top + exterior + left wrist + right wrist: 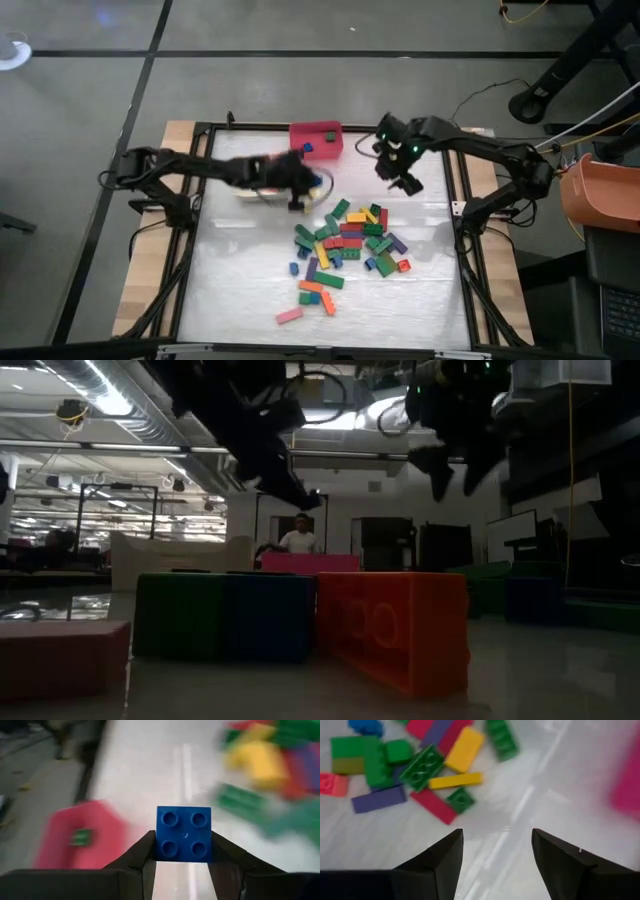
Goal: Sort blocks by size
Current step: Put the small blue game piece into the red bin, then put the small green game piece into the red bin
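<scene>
The blocks (345, 240) lie in a loose many-coloured pile mid-table, short squares and long bars mixed; they also show in the right wrist view (420, 765). My left gripper (303, 188) reaches in from the table's left and is shut on a blue square block (183, 834) near the red bin (317, 140). My right gripper (402, 178) hangs open above bare table at the pile's far right, with nothing between its fingers (445, 855). My left gripper pinches the blue four-stud block by two opposite side walls (159, 842) between its two fingers. The fingers slant down from the table's left. The block's studded top faces back toward the wrist, and the block is lifted clear of the table.
The red bin (80, 840) at the far edge holds a green block and a blue one. A pale thing (250, 192) lies partly hidden under my left arm. Stray blocks (305, 300) lie toward the near edge. A black frame (462, 250) borders the white mat.
</scene>
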Controlling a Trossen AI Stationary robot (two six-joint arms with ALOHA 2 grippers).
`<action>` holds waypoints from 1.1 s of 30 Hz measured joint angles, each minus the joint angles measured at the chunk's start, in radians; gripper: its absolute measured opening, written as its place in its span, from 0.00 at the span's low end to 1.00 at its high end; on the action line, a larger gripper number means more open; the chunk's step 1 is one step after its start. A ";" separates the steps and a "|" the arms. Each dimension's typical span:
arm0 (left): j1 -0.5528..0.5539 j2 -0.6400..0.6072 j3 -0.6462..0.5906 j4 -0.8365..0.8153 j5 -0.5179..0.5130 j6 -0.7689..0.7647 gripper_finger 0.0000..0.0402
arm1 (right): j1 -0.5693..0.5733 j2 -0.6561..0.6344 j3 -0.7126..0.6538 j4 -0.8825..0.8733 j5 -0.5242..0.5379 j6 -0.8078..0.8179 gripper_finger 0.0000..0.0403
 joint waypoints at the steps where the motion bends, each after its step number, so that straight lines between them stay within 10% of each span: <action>1: 0.041 0.000 0.000 0.031 0.000 0.005 0.32 | 0.007 0.000 -0.032 0.015 -0.002 0.002 0.58; 13: 0.362 0.010 0.000 0.148 0.108 -0.034 0.32 | 0.145 0.000 -0.252 0.296 0.083 0.154 0.58; 33: 0.385 0.160 0.000 0.255 0.111 -0.084 0.55 | 0.253 0.060 -0.284 0.366 0.227 0.492 0.58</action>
